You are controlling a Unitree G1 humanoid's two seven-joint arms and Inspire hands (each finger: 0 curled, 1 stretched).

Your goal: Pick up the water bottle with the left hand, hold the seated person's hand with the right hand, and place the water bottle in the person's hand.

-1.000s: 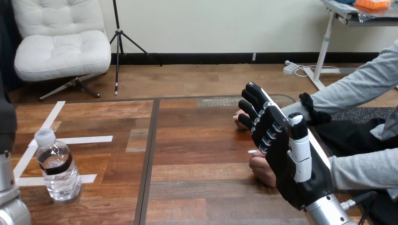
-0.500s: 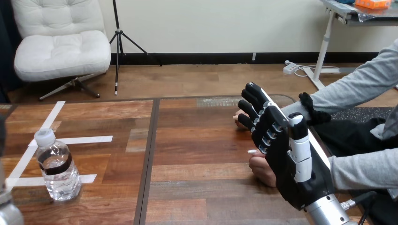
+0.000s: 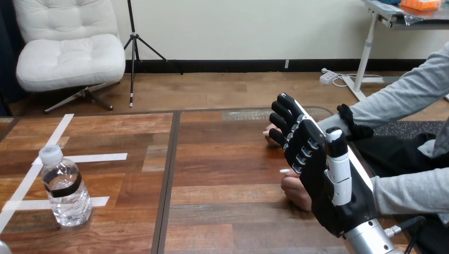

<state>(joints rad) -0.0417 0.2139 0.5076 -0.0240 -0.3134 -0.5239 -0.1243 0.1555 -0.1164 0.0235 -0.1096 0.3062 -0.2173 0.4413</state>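
Capped water bottle (image 3: 65, 188) stands upright on the near left of the worktop (image 3: 222, 159) among white tape marks (image 3: 100, 157), untouched, probably its staged spot for the left-side pick. At right, the right hand (image 3: 323, 174) is raised edge-on, fingers straight and close together, gripping nothing. It partly covers the person's far hand (image 3: 270, 136) and the person's near hand (image 3: 294, 191) resting at the worktop's right edge, likely lining up to take one; contact can't be told.

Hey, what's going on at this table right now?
The water bottle stands upright at the left of the table, with no hand on it. The robot's right hand is raised at the right, fingers straight, in front of the person's hands, which rest on the table. I can't tell whether it touches them.
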